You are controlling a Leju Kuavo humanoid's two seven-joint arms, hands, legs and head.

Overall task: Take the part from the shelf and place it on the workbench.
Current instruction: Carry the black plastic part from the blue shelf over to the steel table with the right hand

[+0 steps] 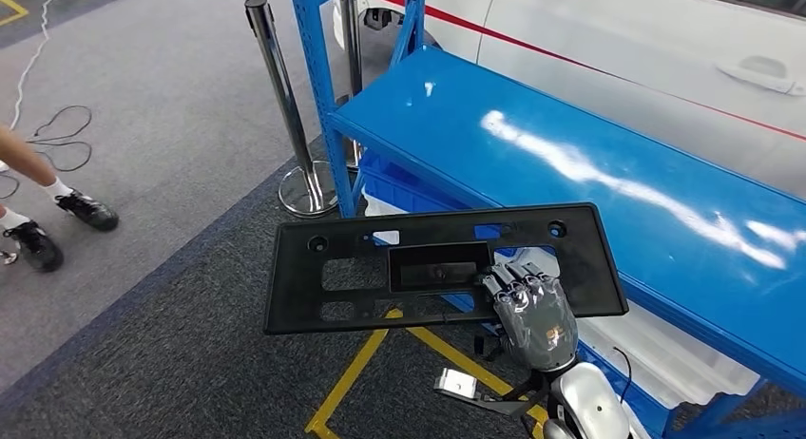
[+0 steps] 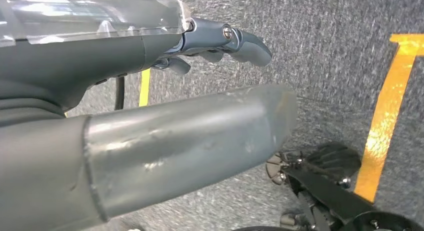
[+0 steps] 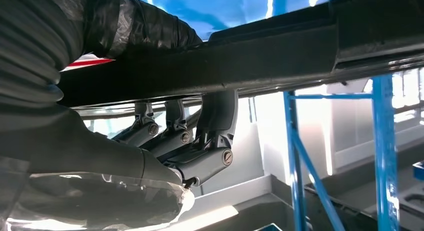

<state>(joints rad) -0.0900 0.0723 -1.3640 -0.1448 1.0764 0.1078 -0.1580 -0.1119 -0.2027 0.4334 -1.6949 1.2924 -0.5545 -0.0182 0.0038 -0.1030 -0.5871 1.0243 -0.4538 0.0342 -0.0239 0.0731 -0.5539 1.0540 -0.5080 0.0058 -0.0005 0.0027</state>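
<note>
The part is a flat black plastic plate (image 1: 428,263) with a rectangular recess and several cut-outs. It hangs level in the air in front of the blue shelf (image 1: 589,163), clear of its surface. My right hand (image 1: 532,311) grips the plate at its near edge, fingers just right of the middle recess. From the right wrist view the plate's dark edge (image 3: 250,61) runs across the picture with my fingers (image 3: 200,151) curled onto it. My left hand (image 2: 165,126) hangs over the grey carpet with its thumb straight, its fingers apart and nothing in it.
A blue shelf post (image 1: 318,87) and two chrome stanchions (image 1: 285,106) stand at the shelf's left end. A person's feet in dark shoes (image 1: 57,225) are at the far left on the carpet. Yellow floor tape (image 1: 361,372) runs under the plate. A white car body (image 1: 665,49) is behind the shelf.
</note>
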